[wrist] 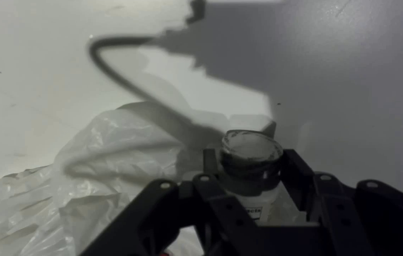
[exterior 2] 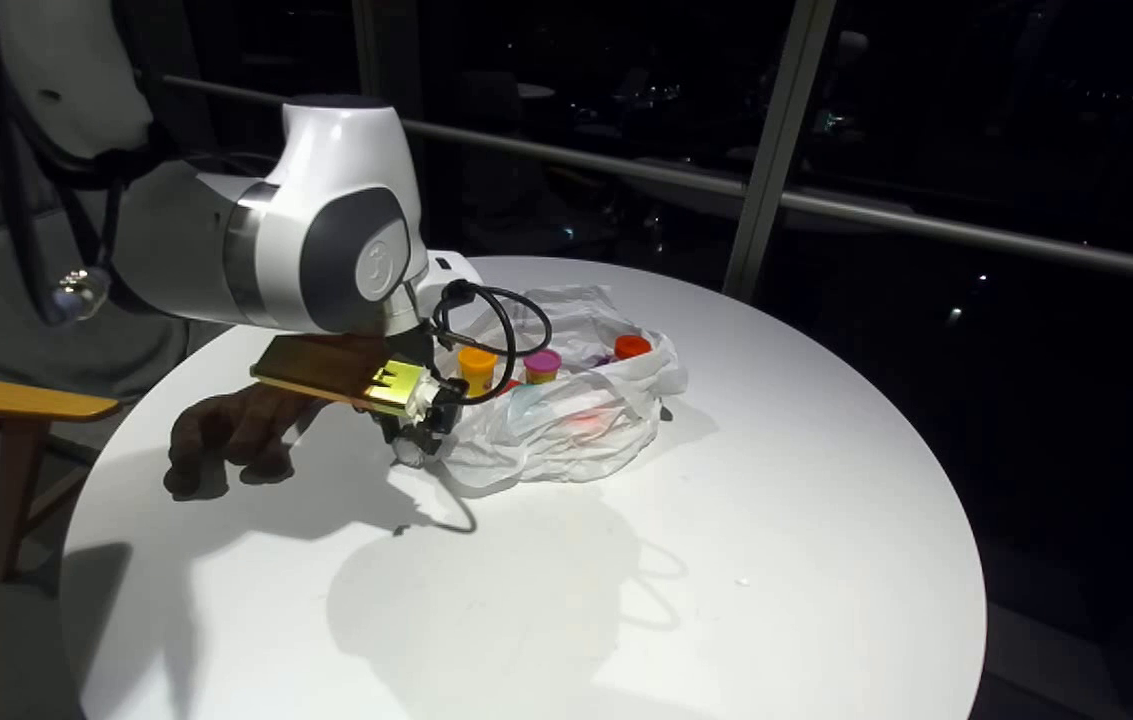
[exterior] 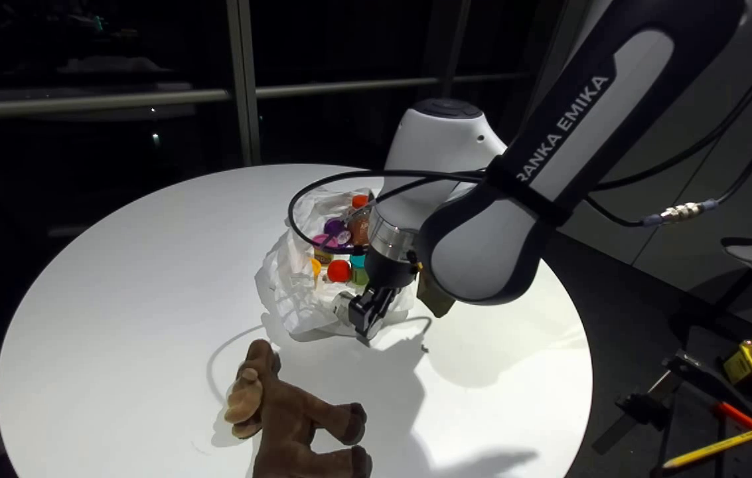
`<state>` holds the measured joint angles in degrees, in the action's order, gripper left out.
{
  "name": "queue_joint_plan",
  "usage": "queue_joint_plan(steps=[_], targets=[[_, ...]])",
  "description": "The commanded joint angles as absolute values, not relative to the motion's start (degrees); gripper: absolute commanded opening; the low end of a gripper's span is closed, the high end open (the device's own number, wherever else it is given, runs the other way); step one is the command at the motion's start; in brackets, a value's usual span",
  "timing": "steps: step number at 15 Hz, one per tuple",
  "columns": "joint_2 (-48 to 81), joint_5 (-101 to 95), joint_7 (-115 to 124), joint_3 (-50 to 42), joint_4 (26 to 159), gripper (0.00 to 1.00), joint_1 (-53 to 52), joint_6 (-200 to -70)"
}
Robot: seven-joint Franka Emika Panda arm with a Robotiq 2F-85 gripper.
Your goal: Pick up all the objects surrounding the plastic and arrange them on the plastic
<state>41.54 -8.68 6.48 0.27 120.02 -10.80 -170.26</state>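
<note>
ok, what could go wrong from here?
1. Slip: the gripper is closing on the pale container near its round end, so it may twist or slide out.
2. Topple: the plastic is crumpled with raised folds, so anything released there may not stand steady.
3. Snag: in an exterior view the cable loop appears close to the yellow tub and might brush it; depth is hard to judge.

I have the gripper (exterior 2: 416, 440) at the edge of the plastic (exterior 2: 571, 440), contact indeterminate. Orange, pink and red lids (exterior 2: 543, 359) show among its folds. The brown toy (exterior 2: 251, 425) lies on the table (exterior 2: 776, 560), partly hidden by a panel (exterior 2: 326, 370).
</note>
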Motion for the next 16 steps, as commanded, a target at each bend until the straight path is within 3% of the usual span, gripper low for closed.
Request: queue_joint_plan(steps=[1,6,16], targets=[[40.6,-7.0,4.6,1.3,120.0,0.19,-10.2,-170.1],[39.6,-6.7,3.9,2.3,119.6,0.18,-9.6,-167.1],[39.6,-8.8,7.2,-0.7,101.8,0.18,-12.2,-139.0]])
